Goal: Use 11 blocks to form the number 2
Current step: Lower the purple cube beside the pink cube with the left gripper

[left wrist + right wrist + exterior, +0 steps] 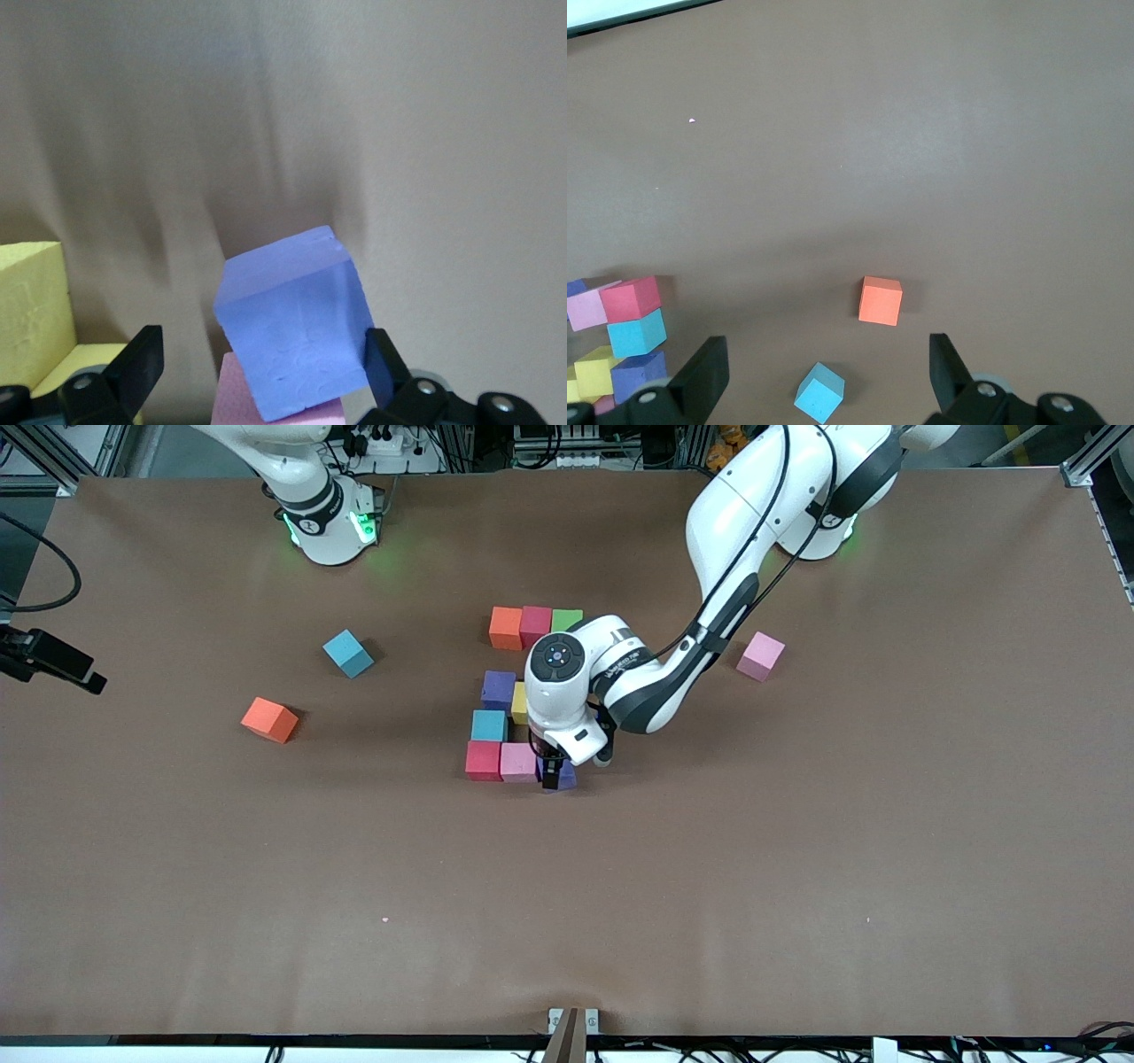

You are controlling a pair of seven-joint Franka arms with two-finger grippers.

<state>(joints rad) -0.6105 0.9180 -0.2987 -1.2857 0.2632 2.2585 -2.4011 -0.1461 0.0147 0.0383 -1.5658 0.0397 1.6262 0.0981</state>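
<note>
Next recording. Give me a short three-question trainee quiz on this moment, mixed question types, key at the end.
1. True or false: the left tool has its fingers spread either side of a purple block.
2. How many blocks lie apart from the number 2?
3. The right tool hangs over: A) the green block B) bare table near the loose orange block C) the loose pink block

Key: 1 true; 2 three; 3 B

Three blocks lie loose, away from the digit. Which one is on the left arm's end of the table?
The pink block. The loose orange block and light blue block both lie toward the right arm's end.
</note>
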